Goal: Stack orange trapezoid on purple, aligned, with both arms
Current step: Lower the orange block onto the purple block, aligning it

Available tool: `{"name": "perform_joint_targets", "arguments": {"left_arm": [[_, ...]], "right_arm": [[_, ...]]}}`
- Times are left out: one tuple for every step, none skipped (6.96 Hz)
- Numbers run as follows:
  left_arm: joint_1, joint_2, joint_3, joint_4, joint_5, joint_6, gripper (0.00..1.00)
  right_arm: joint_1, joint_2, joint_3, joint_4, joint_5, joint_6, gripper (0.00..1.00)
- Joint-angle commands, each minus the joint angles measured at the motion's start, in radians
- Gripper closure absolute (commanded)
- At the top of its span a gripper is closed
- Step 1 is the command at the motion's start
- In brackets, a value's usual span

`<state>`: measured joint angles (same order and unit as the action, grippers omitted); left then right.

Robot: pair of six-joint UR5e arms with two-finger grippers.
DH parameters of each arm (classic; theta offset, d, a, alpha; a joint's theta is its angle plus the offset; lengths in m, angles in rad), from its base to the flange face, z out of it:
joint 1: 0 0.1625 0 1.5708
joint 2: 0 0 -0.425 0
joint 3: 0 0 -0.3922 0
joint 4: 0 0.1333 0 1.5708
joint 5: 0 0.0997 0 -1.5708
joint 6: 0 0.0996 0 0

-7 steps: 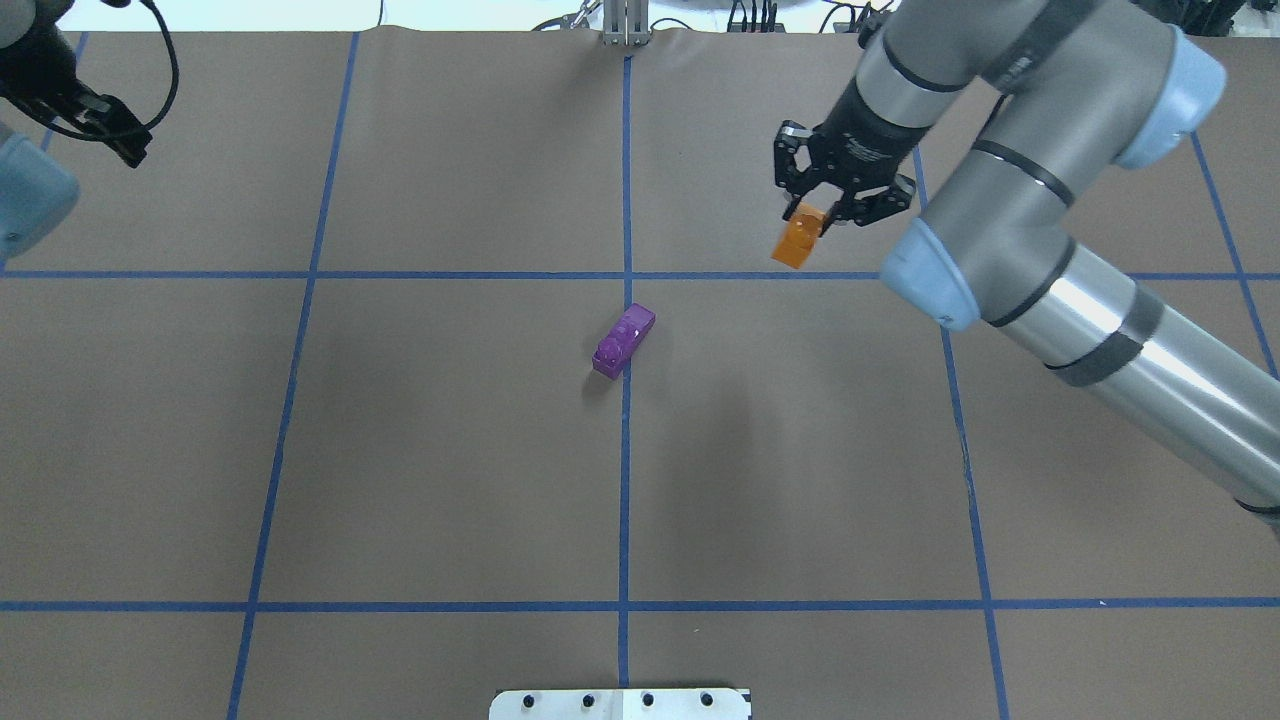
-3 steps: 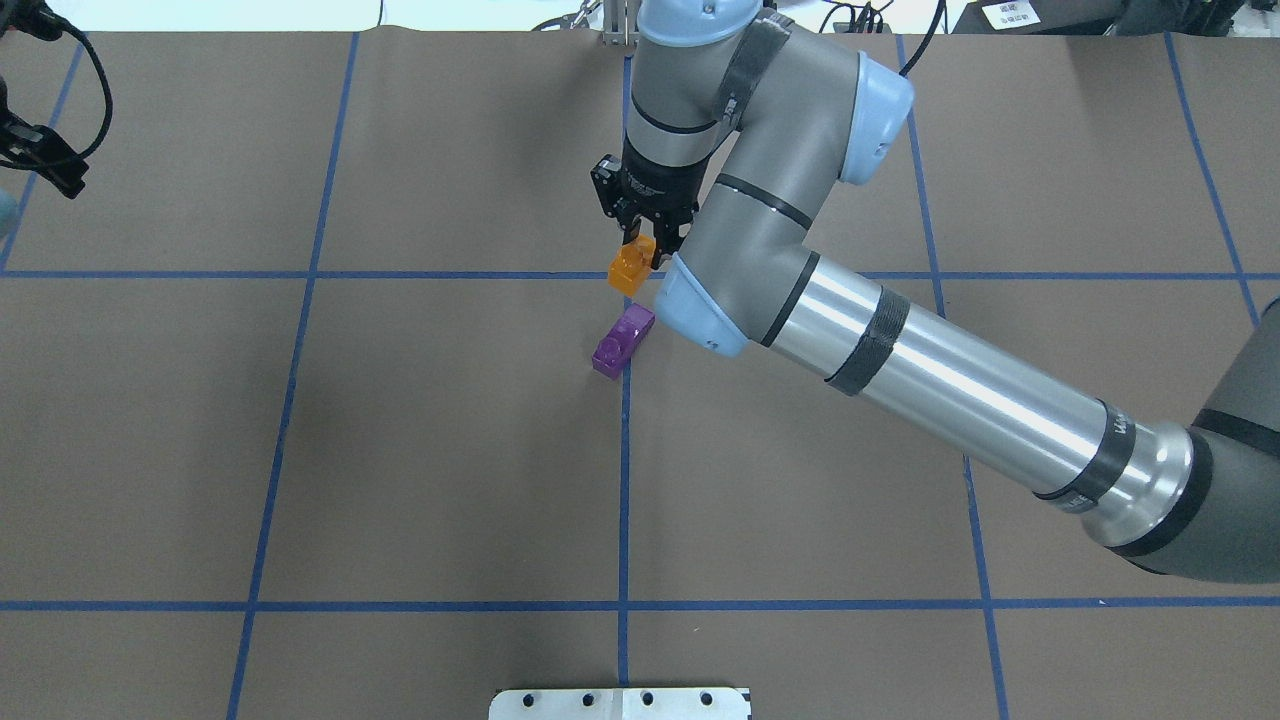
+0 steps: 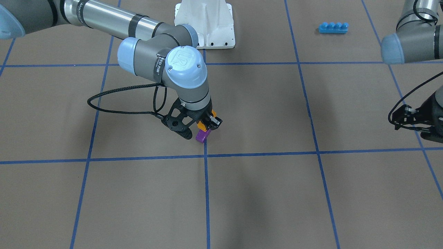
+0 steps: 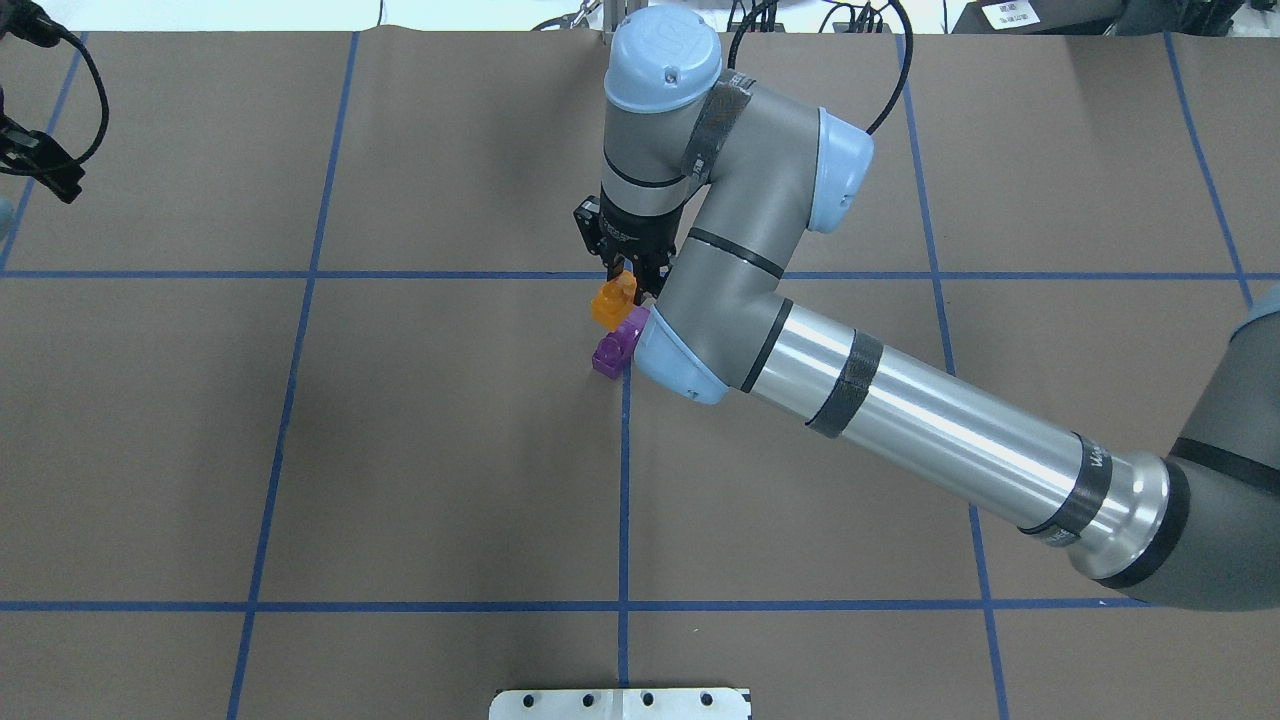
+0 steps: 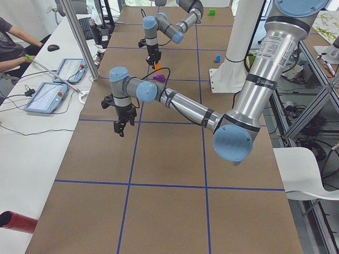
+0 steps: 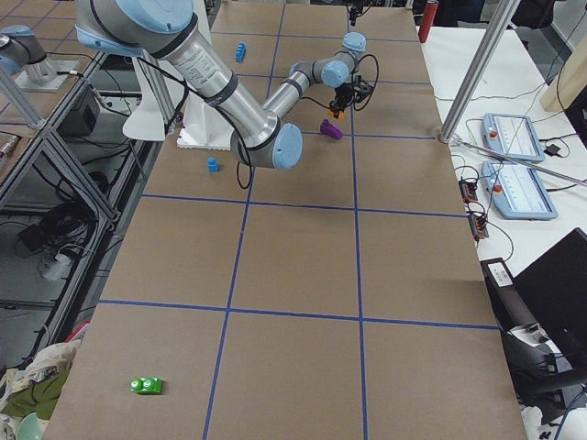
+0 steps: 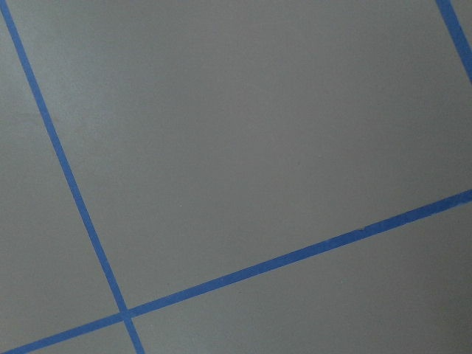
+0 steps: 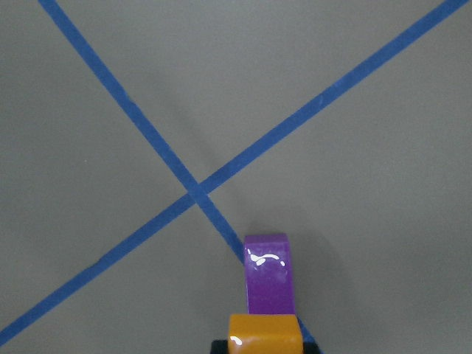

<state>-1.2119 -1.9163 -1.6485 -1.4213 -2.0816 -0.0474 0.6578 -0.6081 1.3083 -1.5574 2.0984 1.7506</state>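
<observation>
Overhead exterior, purple (image 4: 609, 354) lies diagonally, orange trapezoid (image 4: 612, 301) above

Robotics lab: tape-gridded table (image 5: 169, 159), teach pendants (image 6: 519, 191), operator (image 5: 8, 45).

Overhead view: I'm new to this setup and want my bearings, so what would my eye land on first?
The big silver-and-grey right arm reaches in from the lower right to the middle of the view. Its claw holds the orange trapezoid close over the purple block, which lies on a blue tape line. The left claw hangs at the far left edge.
</observation>
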Motion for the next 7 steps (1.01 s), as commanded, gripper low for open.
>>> {"name": "perform_joint_targets", "arguments": {"left_arm": [[0.002, 0.000, 0.006, -0.002, 0.000, 0.003, 0.00], [0.002, 0.000, 0.010, -0.004, 0.001, 0.004, 0.00], [0.002, 0.000, 0.013, -0.004, 0.001, 0.006, 0.00], [0.002, 0.000, 0.018, -0.017, 0.001, 0.004, 0.00], [0.002, 0.000, 0.026, -0.025, 0.001, 0.004, 0.00], [0.002, 0.000, 0.027, -0.031, 0.001, 0.004, 0.00], [0.002, 0.002, 0.027, -0.031, 0.001, 0.004, 0.00]], "right_arm": [[-0.009, -0.004, -0.024, 0.003, 0.002, 0.035, 1.00], [-0.012, -0.002, -0.027, 0.005, 0.006, 0.067, 1.00], [-0.014, 0.004, -0.038, 0.014, 0.008, 0.069, 1.00], [-0.014, 0.004, -0.046, 0.034, 0.009, 0.069, 1.00], [-0.023, 0.001, -0.049, 0.034, 0.008, 0.066, 1.00], [-0.027, 0.002, -0.049, 0.036, 0.008, 0.066, 1.00], [-0.029, 0.002, -0.047, 0.036, 0.008, 0.066, 1.00]]}}
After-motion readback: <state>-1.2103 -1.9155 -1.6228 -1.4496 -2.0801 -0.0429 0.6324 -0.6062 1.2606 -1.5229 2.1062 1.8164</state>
